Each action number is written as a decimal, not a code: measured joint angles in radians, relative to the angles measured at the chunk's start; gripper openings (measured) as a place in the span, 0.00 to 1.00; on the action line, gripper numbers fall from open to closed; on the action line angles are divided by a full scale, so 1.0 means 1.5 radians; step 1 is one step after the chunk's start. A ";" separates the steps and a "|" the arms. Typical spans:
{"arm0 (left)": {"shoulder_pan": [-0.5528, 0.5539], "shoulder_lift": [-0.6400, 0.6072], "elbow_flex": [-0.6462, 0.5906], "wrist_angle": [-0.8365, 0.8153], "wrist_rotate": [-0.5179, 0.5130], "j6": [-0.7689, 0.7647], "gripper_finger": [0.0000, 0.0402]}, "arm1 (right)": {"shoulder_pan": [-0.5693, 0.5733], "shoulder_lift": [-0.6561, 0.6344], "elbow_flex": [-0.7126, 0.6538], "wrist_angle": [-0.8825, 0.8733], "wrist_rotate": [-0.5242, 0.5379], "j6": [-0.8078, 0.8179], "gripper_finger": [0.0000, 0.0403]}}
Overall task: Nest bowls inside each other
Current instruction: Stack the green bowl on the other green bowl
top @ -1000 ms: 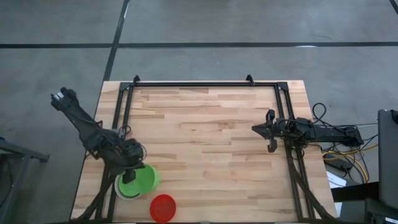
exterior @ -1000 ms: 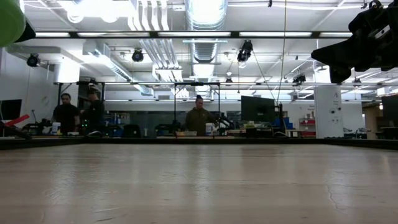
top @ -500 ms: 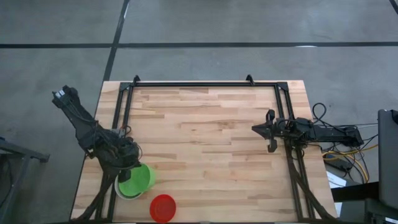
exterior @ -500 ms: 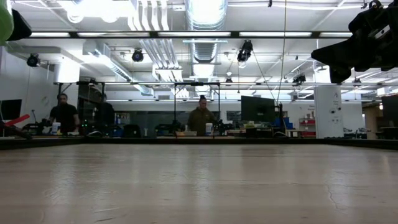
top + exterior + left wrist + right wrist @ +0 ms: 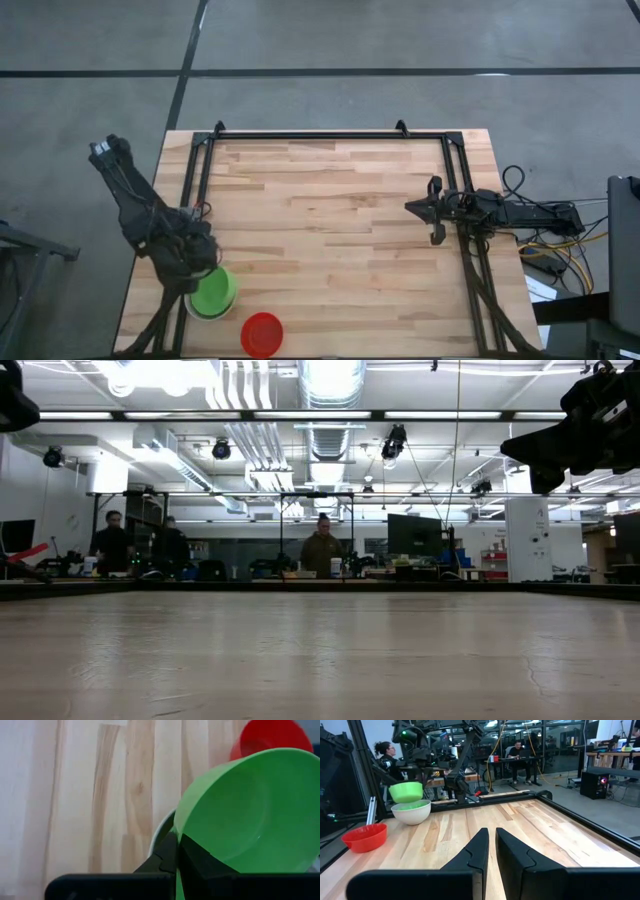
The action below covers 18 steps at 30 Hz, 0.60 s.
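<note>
The left gripper [image 5: 196,270] is clamped on the rim of a green bowl [image 5: 250,815], holding it in the air directly above the white bowl [image 5: 411,811], which sits on the table [image 5: 330,220] with green showing inside it. The red bowl [image 5: 262,333] rests on the wood just beyond the held bowl, beside the white one. The right gripper [image 5: 432,210] hangs well apart at the far side of the table, its fingers [image 5: 477,851] slightly apart and empty.

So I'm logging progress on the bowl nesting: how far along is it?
Done: green already sits inside the pale white plastic bowl. In hand: the left gripper holds a bright green plastic bowl by its rim above that stack. Left: seating it, then the red plastic bowl. The right gripper waits.
</note>
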 joint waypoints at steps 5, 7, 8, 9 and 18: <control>-0.009 -0.016 0.000 -0.020 0.016 0.054 0.01 | 0.000 0.000 0.000 0.000 0.000 0.000 0.08; -0.009 -0.021 0.000 -0.027 0.018 0.058 0.01 | 0.000 0.000 0.000 0.000 0.000 0.001 0.08; -0.009 -0.023 0.000 -0.032 0.019 0.059 0.01 | 0.000 0.000 0.000 0.000 0.000 0.001 0.08; -0.009 -0.025 0.000 -0.034 0.021 0.064 0.01 | 0.000 0.000 0.000 0.000 0.000 0.000 0.08; -0.010 -0.029 0.000 -0.033 0.077 0.165 0.01 | 0.000 0.000 0.000 0.000 0.000 0.001 0.08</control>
